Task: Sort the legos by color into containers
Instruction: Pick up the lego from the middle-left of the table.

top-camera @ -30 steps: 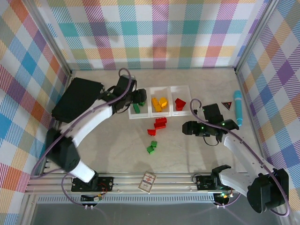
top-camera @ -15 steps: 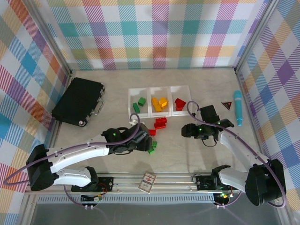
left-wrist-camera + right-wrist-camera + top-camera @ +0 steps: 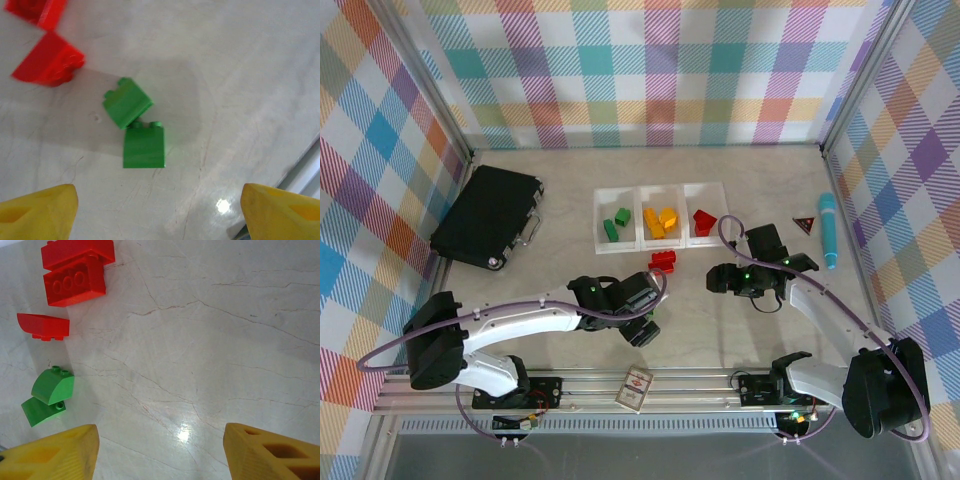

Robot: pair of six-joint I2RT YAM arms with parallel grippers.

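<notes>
My left claw [image 3: 160,215] hangs wide open above 2 touching green legos [image 3: 127,102]. They look light, hard and slick, so I'd pinch the nearer brick [image 3: 143,146] by its flat sides.

- No word, brand or number is coming through legibly in any view.
- The small red-and-white rectangular card [image 3: 635,387], lying at the aluminium rail [image 3: 700,382] between the arm bases, is showing a red diamond-shaped mark on its white face. Any print around it is appearing too small to read.
- The small dark triangular piece [image 3: 805,223] near the teal cylinder [image 3: 828,230] is showing a red face like a sign, but no lettering on it is reading clearly.
</notes>
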